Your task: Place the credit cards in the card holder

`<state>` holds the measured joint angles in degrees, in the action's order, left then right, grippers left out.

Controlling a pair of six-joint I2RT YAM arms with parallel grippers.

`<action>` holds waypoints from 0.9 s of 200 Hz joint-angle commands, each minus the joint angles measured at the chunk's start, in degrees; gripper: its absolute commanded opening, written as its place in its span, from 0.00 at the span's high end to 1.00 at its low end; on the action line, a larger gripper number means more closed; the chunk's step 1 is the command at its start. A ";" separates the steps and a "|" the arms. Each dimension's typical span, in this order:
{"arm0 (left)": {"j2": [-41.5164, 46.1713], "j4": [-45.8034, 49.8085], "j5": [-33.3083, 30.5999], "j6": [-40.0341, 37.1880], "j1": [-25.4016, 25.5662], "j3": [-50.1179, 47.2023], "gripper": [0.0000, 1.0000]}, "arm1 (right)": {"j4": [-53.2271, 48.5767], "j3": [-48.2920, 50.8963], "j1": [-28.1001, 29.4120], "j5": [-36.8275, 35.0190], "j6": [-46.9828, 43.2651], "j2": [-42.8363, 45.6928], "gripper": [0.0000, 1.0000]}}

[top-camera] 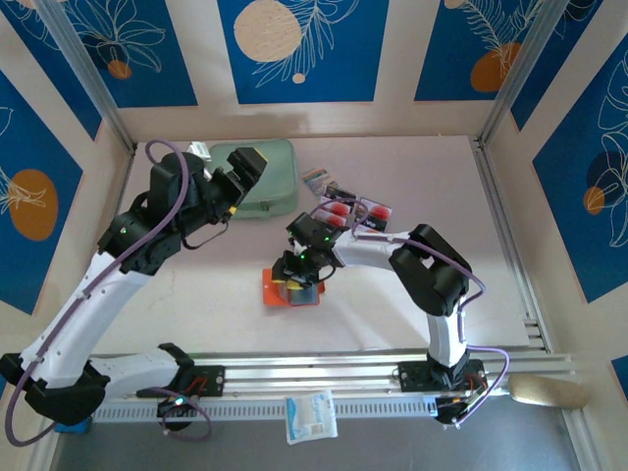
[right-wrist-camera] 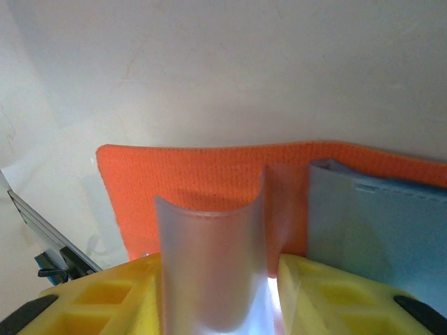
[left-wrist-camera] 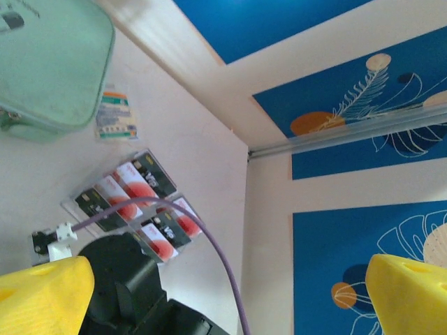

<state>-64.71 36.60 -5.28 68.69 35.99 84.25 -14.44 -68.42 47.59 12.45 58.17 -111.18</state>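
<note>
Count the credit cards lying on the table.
4 credit cards, clustered on the table beside the striped packet: two in one row, two in the next, one partly behind the right arm. Others may hide there.

Matt woven cloth on card holder w/ frosted smooth plastic sleeves; credit cards glossy plastic.

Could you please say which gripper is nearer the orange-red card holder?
Right. The right gripper is at the orange-red folding card holder, jaws pinching its clear plastic sleeve; the left gripper hangs open by the mint-green zip pouch.
</note>
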 commanded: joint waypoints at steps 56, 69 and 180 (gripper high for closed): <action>-2.34 -2.91 4.49 1.87 -0.69 1.80 0.00 | -2.79 -1.01 -2.21 0.17 0.19 1.35 0.55; -2.76 -3.01 3.98 1.86 -0.66 2.04 0.00 | -2.79 -0.75 -2.57 0.13 0.09 1.90 0.55; 4.37 -8.58 -5.87 -7.76 -1.21 -15.48 0.00 | -1.74 3.36 -7.37 1.18 -2.66 9.02 0.54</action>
<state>-63.18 33.10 -8.91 65.39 35.70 75.11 -15.77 -67.18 41.65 12.45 57.04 -105.43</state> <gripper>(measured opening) 0.998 0.456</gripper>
